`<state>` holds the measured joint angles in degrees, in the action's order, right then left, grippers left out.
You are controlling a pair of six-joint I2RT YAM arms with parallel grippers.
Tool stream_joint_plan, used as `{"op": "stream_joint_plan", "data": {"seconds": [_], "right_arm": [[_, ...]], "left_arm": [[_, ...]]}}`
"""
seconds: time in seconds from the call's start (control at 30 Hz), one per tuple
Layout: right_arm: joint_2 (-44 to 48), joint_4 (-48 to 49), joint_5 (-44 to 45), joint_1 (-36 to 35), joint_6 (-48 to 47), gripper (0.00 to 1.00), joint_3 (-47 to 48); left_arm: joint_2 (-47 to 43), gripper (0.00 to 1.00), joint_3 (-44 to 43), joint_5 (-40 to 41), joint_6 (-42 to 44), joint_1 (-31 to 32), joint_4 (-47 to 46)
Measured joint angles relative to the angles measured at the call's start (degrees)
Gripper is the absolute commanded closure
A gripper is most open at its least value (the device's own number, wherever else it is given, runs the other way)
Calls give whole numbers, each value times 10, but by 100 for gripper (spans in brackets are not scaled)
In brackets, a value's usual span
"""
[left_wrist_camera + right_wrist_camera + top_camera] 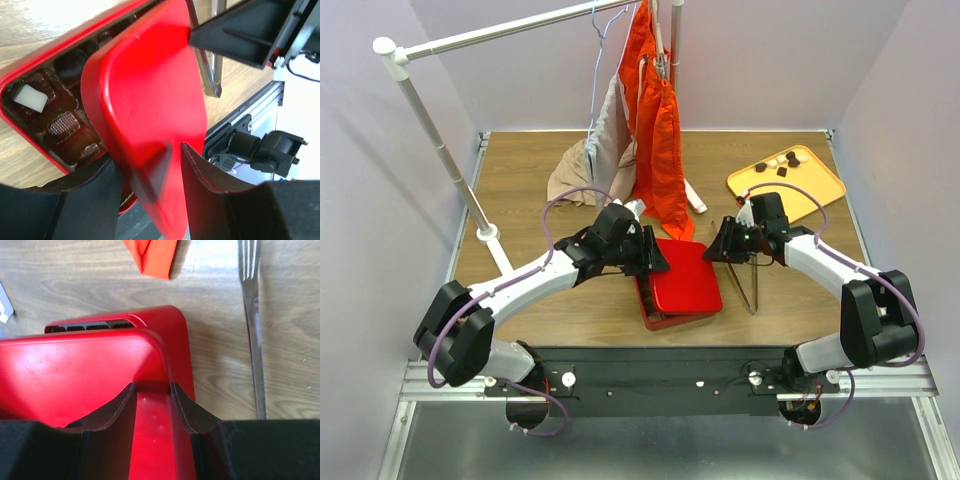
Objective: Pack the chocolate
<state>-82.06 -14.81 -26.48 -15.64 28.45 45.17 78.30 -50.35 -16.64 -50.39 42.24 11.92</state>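
Pinching the red lid (150,90) from one end, I hold it tilted over the red gridded box (175,340): my left gripper (150,170) has its 2 fingers opening around one edge, and my right gripper (152,390) has its 2 fingers clamped on the opposite edge. Part of the chocolate sits in the box's compartments, where my left wrist view shows 1 white piece (30,97) and at least 2 ridged brown ones (62,124); the lid hides the other cells. The rest of the chocolate (785,165), at least 4 small lumps both dark and pale, lies on the yellow-orange tray (820,190) at the far right, well apart from the box. I judge the packing only partly done, since those lumps are not yet in the box and the lid is not seated. Metal tongs (752,285) lie on the wood-grain tabletop (520,170) just beside the box on its right. At the far side stands a white clothes rail (440,150) with an orange garment (655,130) hanging from it and beige cloth (575,175) heaped below, and pale lilac walls (380,200) close in the table.
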Motion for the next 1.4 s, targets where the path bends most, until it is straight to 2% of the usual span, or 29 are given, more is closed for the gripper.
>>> {"op": "stream_joint_plan", "data": {"seconds": [0.27,0.53,1.07,1.2,1.4], "right_arm": [[0,-14,-17,-5,0,59,0],[0,-19,-24,-5,1,59,4],[0,-20,-36,-8,2,58,7],[1,-20,-40,-9,0,41,7],[32,-30,-39,-9,0,33,2]], "left_arm": [[-10,32,0,30,2,0,19],[-16,22,-32,71,19,0,83],[-19,17,-35,136,37,0,155],[-19,11,-11,137,37,0,141],[-26,10,28,134,38,-2,104]]}}
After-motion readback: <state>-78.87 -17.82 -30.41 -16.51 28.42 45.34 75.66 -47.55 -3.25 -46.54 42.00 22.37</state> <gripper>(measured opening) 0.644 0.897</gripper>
